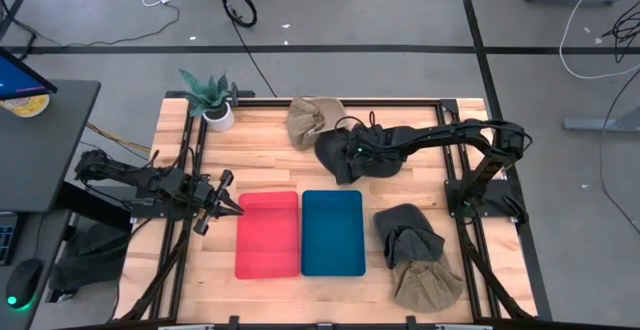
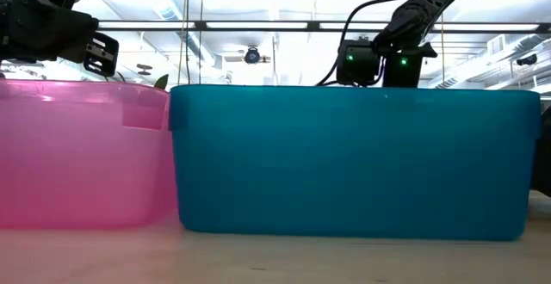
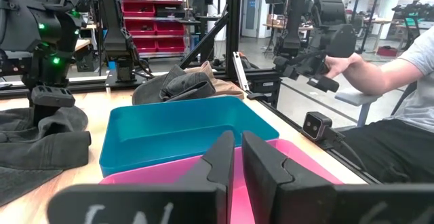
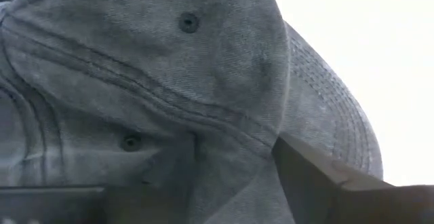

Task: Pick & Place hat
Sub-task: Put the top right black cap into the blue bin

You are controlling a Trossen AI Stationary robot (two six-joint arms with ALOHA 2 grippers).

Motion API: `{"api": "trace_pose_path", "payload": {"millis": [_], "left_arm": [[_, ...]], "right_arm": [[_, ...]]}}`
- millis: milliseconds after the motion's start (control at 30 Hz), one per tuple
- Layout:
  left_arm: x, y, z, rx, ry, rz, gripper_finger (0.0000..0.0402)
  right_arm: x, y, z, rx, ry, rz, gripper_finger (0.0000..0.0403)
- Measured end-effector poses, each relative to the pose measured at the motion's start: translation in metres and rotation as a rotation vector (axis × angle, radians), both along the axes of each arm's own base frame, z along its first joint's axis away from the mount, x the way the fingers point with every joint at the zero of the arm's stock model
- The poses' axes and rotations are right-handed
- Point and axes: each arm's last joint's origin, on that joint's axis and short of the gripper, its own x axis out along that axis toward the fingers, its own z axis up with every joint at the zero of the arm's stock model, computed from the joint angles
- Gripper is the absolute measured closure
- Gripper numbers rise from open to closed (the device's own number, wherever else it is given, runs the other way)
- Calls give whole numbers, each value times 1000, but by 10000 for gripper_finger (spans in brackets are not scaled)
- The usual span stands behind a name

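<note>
- My right hand point(image 1: 345, 153) is reached out over the far middle of the surface point(image 1: 270, 140), down on the black hat point(image 1: 365, 155).
- Right wrist view: grey denim of the hat point(image 4: 169, 81) fills the frame, stitched eyelets visible, one dark finger point(image 4: 325, 183) against the cloth. The fingers are not yet closed on it.
- Black hat lies just beyond the blue bin point(image 1: 332, 232), touching a tan hat point(image 1: 308, 120) on its far left side.
- Second pile: a dark hat point(image 1: 405, 232) on top of a tan one point(image 1: 428, 285), on the surface just right of the blue bin.
- Red bin point(image 1: 268, 234) sits beside the blue bin, sides touching. Low view shows the pink wall point(image 2: 82, 155) against the blue wall point(image 2: 353, 159).
- My left hand point(image 1: 218, 202) hangs at the left edge of the red bin, fingers point(image 3: 220, 159) nearly together with a narrow gap, gripping nothing.
- Potted plant point(image 1: 212, 98) at the far left corner of the surface.
- Left wrist view: a person point(image 3: 400, 88) seated beyond the surface, hand on a control handle point(image 3: 325, 83).
</note>
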Motion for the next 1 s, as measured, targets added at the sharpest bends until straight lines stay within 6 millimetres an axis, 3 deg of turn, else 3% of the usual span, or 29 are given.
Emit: {"api": "trace_pose_path", "payload": {"millis": [300, 367, 633, 1000], "left_arm": [[0, 0, 0, 0, 0, 0, 367], [0, 0, 0, 0, 0, 0, 367], [0, 0, 0, 0, 0, 0, 367], [0, 0, 0, 0, 0, 0, 367]], "right_arm": [[0, 0, 0, 0, 18, 31, 369], [0, 0, 0, 0, 21, 42, 390], [-4, 1, 10, -18, 5, 47, 391], [-15, 22, 61, -145, -142, 137, 398]]}}
